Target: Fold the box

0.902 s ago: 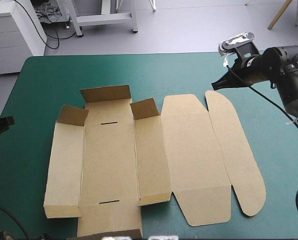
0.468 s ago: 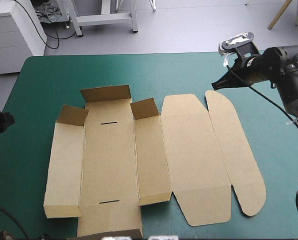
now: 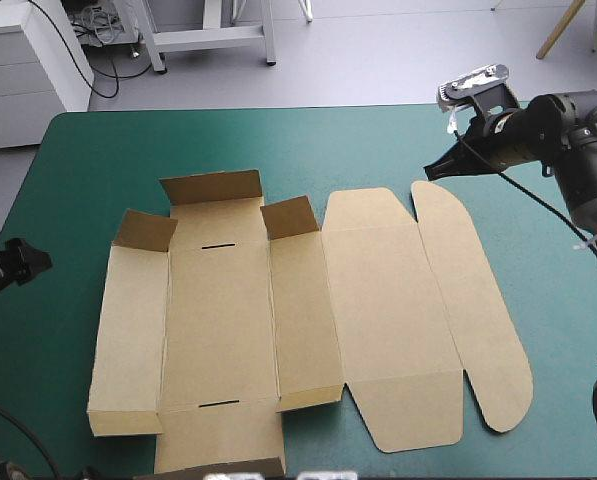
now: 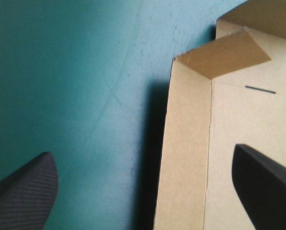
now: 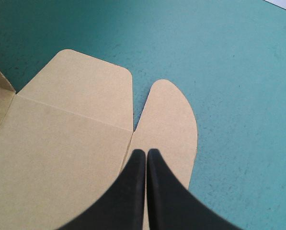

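Note:
The brown box (image 3: 218, 320) lies as a cut sheet on the teal-green cover, its lid panel and rounded flap (image 3: 478, 310) flat to the right. At its far end a back wall (image 3: 211, 187) and two small corner flaps stand raised. My left gripper (image 3: 28, 262) hovers at the table's left edge, clear of the box's left side panel (image 4: 186, 143), with its black fingers (image 4: 28, 191) wide open and nothing between them. My right gripper (image 3: 430, 172) is shut and empty above the far tip of the rounded flap (image 5: 169, 120).
A wide strip of teal-green cover (image 3: 278, 140) runs between the box and the table's far edge. The box's near flap (image 3: 218, 440) reaches almost to the table's near edge. A narrower band of cover lies on the right, past the rounded flap.
My left gripper's fingers have gone from shut to wide open, and it has come in a little from the table's left edge toward the box. The right arm and the box have not moved.

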Motion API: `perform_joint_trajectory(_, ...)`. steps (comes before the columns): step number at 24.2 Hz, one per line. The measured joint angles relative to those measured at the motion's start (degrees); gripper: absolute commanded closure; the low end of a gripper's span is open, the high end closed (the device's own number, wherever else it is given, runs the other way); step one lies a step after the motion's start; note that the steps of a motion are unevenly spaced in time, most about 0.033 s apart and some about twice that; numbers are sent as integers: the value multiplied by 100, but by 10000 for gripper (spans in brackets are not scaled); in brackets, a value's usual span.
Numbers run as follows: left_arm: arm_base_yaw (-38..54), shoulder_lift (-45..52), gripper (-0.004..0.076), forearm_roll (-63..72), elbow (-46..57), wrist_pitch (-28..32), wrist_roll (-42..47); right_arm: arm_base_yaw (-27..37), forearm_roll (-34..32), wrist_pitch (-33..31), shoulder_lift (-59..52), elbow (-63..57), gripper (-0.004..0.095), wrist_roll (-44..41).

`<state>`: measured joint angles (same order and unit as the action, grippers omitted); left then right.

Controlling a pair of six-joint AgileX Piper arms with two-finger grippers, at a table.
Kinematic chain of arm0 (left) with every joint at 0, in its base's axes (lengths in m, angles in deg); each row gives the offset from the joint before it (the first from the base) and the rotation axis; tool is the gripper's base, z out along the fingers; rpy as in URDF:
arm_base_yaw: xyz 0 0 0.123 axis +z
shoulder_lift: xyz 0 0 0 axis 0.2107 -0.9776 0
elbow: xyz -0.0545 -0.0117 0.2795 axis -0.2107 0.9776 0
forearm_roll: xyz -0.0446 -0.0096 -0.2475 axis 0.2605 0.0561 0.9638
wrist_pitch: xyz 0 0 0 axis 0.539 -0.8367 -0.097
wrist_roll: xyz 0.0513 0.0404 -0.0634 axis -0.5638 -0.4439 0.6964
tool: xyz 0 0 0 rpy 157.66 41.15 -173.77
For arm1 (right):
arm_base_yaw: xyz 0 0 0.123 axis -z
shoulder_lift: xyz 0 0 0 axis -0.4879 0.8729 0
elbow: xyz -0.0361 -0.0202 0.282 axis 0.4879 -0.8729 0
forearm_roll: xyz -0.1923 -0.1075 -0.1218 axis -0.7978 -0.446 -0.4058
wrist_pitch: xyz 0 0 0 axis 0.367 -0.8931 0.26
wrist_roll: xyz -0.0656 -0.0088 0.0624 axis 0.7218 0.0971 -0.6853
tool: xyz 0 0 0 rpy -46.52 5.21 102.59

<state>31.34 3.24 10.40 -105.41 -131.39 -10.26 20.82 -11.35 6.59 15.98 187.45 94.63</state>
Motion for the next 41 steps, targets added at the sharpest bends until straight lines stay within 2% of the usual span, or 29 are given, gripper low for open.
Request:
perform_joint_trajectory(10, -8, -234, 20, 53, 1603, 103, -482, 0, 0, 4, 0, 0, 922, 42)
perform_joint_trajectory(22, -1373, -608, 39, 126, 2610, 227, -727, 0, 48, 4, 0, 0, 922, 47)
perform_joint_trajectory(34, -1833, -853, 256, 546, 2741, 255, -972, 0, 92, -6, 0, 0, 922, 47)
perform_joint_trajectory(41, -1833, -921, 539, 552, 2726, 595, -850, 0, 98, -13, 0, 0, 922, 63)
